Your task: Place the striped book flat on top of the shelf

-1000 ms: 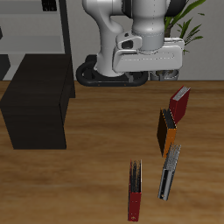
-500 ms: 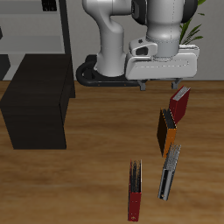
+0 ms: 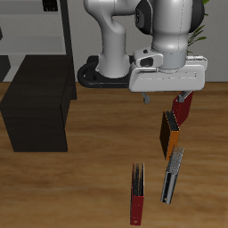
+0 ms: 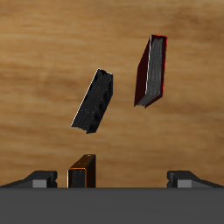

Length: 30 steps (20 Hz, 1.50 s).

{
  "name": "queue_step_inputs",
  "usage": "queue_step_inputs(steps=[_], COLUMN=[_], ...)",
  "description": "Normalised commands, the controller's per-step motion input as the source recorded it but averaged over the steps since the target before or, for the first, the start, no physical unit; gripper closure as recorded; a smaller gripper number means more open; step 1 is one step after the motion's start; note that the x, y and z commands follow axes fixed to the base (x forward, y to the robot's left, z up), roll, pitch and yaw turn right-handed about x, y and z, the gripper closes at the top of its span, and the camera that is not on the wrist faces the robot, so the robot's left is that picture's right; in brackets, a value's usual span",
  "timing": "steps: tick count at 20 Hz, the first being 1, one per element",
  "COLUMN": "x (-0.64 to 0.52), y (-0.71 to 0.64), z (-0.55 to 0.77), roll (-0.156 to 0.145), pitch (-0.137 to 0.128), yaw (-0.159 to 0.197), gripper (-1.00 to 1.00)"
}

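Note:
The striped book (image 3: 172, 175) stands on edge on the wooden table near the front edge, grey with narrow dark stripes. In the wrist view it (image 4: 94, 101) shows as a dark, tilted slab well ahead of the fingers. The shelf (image 3: 36, 116) is a low black cabinet with a flat bare top, far across the table from the books. My gripper (image 3: 165, 95) is open and empty. It hangs above the back end of the row of books, farther back than the striped book. Its fingertips (image 4: 39, 179) stand wide apart in the wrist view.
An orange-and-black book (image 3: 169, 134) stands just below the gripper and shows in the wrist view (image 4: 81, 171). A red book (image 3: 183, 109) is partly behind the hand. A red book with a dark ribbed top (image 3: 136, 193) stands beside the striped book. A grey rack (image 3: 36, 36) is at the back.
The arm has swung the gripper toward the table's front edge and lower, over the back end of the row of books. The books and the shelf have not moved.

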Motion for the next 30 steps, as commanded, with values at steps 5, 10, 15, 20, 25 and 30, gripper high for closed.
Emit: queue_step_inputs(steps=[5,10,15,20,25,30], x=[0.35,0.18,0.16,0.09,0.11,0.08], y=[0.05,0.07,0.12,0.07,0.09,0.07], z=[-0.19,-0.17,-0.22,-0.15,-0.25,-0.29], roll=[0.014,0.026,0.021,0.0,0.007,0.007], pitch=[-0.025,-0.002,0.002,-0.004,-0.012,-0.004], yaw=[-0.004,-0.001,-0.011,-0.025,-0.03,-0.003], gripper=[-1.0,-1.0,-1.0,-1.0,-1.0,-1.0])
